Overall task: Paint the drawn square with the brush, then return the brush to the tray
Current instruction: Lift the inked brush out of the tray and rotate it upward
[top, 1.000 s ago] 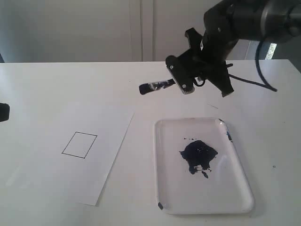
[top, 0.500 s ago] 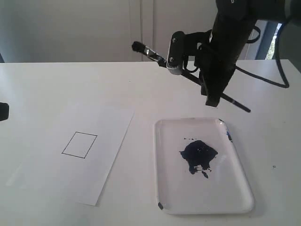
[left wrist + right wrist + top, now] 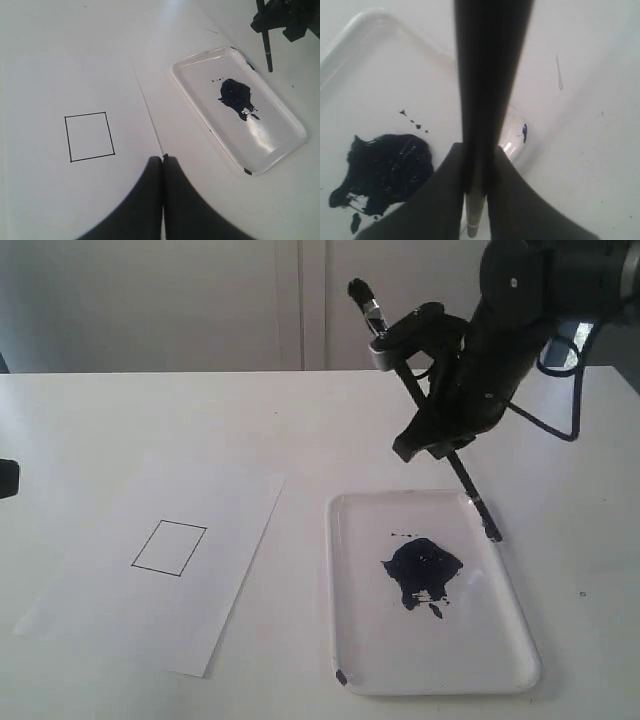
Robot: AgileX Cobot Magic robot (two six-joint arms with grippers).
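Note:
My right gripper [image 3: 432, 432] is shut on the brush [image 3: 410, 380] above the table behind the tray [image 3: 345, 600]. The black-handled brush stands steeply, its dark tip up at the back and its handle end down by the tray's far right corner. In the right wrist view the handle [image 3: 490, 75] is clamped between the right gripper's [image 3: 479, 162] fingers, over the tray's corner [image 3: 350, 35]. The drawn square [image 3: 169, 547] is a white-filled black outline on the paper sheet [image 3: 235, 570]. My left gripper [image 3: 163, 159] is shut and empty, held level off to the left, well above the table.
A dark blue paint blot [image 3: 422, 568] lies in the middle of the tray, with small splashes beside it [image 3: 412, 120]. The right arm's black cable [image 3: 545, 425] hangs behind the tray. A dark object [image 3: 6, 478] shows at the left edge.
The right arm has swung the brush from lying level with its tip to the left to standing steeply, tip up. Its handle end has come down to the tray's far right corner.

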